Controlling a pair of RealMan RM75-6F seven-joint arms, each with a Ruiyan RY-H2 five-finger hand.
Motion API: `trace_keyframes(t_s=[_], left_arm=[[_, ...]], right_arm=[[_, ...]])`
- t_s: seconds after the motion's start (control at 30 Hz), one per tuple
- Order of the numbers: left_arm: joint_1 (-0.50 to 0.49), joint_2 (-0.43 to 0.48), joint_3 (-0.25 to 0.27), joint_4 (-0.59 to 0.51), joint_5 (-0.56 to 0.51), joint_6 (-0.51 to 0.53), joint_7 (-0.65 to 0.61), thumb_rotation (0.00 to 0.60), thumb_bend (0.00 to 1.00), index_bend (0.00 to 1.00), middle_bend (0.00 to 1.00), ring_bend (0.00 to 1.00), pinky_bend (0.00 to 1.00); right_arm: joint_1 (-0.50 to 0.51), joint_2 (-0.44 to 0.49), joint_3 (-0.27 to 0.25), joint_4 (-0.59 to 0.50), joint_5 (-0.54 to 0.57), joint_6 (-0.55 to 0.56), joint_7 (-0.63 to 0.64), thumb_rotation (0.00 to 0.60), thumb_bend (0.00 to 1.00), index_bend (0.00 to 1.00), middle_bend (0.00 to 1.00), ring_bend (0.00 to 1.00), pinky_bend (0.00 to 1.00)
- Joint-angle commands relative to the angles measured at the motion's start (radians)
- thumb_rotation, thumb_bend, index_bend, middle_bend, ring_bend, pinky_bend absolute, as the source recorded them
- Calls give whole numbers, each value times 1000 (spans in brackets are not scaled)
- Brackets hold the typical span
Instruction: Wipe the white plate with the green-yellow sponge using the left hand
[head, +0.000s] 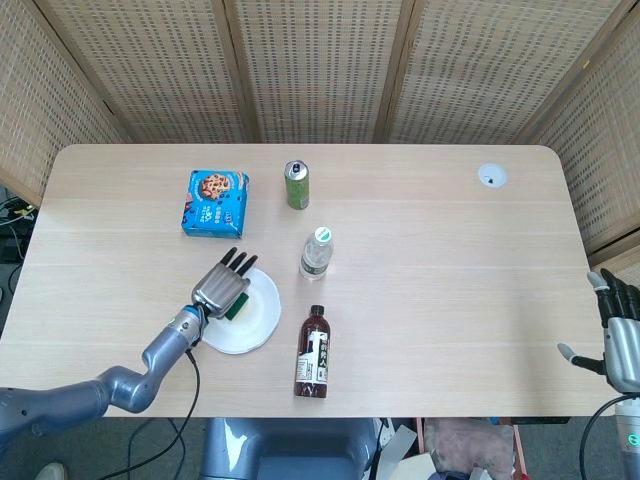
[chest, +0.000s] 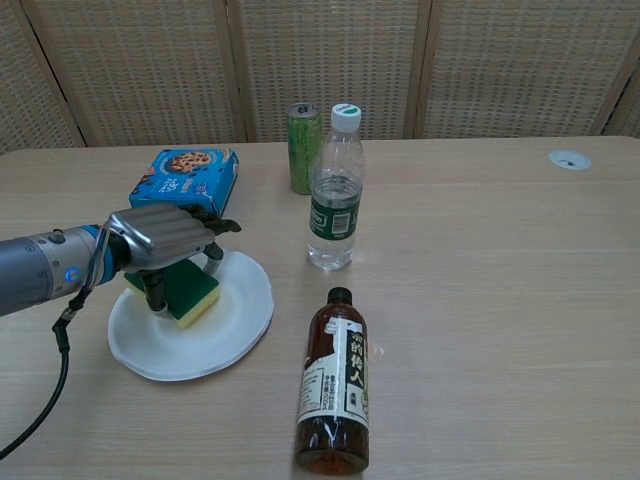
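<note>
we see the green-yellow sponge (chest: 186, 290) on the white plate (chest: 190, 316), at the plate's 10 o'clock, clasped by our left hand (chest: 165, 243). at 3 o'clock lies a brown bottle (chest: 333, 385). our right hand (head: 620, 335) rests spread, holding nothing.

The dark bottle (chest: 333, 385) lying near the desk's front edge carries a white label with large Chinese characters, too small to read surely. Print on the blue box (chest: 184, 177), green can (chest: 304, 147) and water bottle (chest: 334, 190) is illegible.
</note>
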Motion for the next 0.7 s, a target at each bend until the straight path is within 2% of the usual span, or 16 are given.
trace_keyframes(t_s=[0.03, 0.4, 0.7], left_arm=[[-5, -11, 1, -3, 10, -3, -13, 600, 160, 681, 0, 0, 0], [0, -62, 24, 70, -28, -28, 17, 600, 160, 681, 0, 0, 0], [18, -63, 32, 130, 4, -37, -78, 600, 160, 681, 0, 0, 0]], right_arm=[[0, 0, 0, 0, 1, -1, 0, 600, 0, 0, 0, 0, 0], [2, 3, 3, 5, 7, -7, 12, 600, 0, 0, 0, 0, 0], [2, -1, 1, 3, 6, -6, 1, 600, 0, 0, 0, 0, 0]])
